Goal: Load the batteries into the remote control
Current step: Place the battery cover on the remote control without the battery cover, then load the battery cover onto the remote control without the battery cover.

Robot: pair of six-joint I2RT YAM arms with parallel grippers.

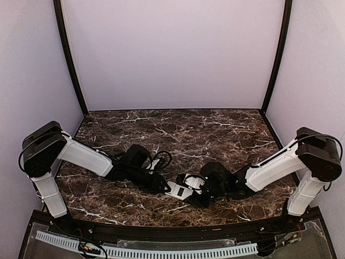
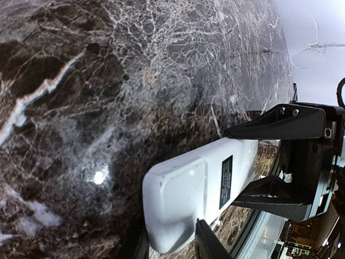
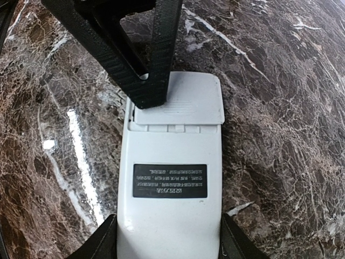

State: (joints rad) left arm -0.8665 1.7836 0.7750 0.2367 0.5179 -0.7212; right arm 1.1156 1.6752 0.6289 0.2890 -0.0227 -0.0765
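The remote control [image 3: 170, 162] lay face down on the table [image 3: 280, 108]. My right gripper [image 3: 167, 237] squeezed one end of it — the left gripper [image 1: 164, 185] sat at the other end, but I could not tell its grip.

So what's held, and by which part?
The right hand holds the remote control by its side edges, at the end away from the battery cover. The left hand: cannot tell.

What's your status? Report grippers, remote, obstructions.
Right fingers clamp the remote control by its sides, back up on the table. Left fingers at the battery cover, grip unclear. Batteries not in view. No obstruction seen.
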